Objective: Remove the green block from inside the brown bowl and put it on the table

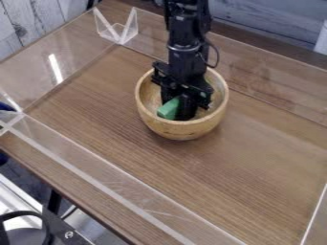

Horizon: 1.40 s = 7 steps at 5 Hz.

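Along the bottom of the frame, bare wood-grain table (192, 206), with a low clear wall (96, 175) running diagonally across the lower left. At the lower left corner, beyond that wall, a dark looped cable (23, 222). Just above centre, brown bowl (179, 131), upright on the wood, thick-rimmed, paler inside. Within the bowl, towards its left half, green block (169, 108), only partly visible, the rest hidden behind black fingers. Gripper (188, 101) down inside the bowl, over and against the block; jaws drawn together, apparently on the block, though contact on the far side not possible to make out. Behind and above, black arm (186, 38) reaching in from the top edge of the frame. At upper left, small clear angular piece (117, 26) near the far edge; beyond, grey planks in both top corners.

Step in hand, by judgement: taking hold of the block, with lifting and placing not yet done. Next move: straight, slow lift until block and fingertips both clear the thick rim, then a sideways shift to bare wood, perhaps left or below the bowl, and a low release. Worth watching for: a slip from a partial grip, or a block end catching the inner wall and dragging or tipping the bowl.
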Each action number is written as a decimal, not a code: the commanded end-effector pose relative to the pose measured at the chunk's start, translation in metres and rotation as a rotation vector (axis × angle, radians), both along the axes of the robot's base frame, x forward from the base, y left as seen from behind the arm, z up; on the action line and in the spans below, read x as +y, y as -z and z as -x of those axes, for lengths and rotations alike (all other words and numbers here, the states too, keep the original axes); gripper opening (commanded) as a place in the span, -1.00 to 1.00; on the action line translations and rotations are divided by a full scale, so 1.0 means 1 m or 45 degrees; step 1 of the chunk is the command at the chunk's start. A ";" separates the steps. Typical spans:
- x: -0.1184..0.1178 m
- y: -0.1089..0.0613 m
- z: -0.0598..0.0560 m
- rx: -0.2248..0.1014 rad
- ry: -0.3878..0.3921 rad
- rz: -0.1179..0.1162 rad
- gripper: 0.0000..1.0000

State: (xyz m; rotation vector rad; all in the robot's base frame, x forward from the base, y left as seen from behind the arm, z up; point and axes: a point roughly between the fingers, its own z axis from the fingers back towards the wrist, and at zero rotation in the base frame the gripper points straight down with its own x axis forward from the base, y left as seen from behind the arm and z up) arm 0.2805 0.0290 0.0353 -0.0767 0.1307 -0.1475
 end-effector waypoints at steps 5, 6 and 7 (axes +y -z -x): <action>-0.061 -0.059 0.009 -0.218 0.160 0.014 -1.00; -0.085 -0.048 0.012 -0.205 0.215 0.023 -1.00; -0.097 -0.042 0.018 -0.193 0.265 0.034 -1.00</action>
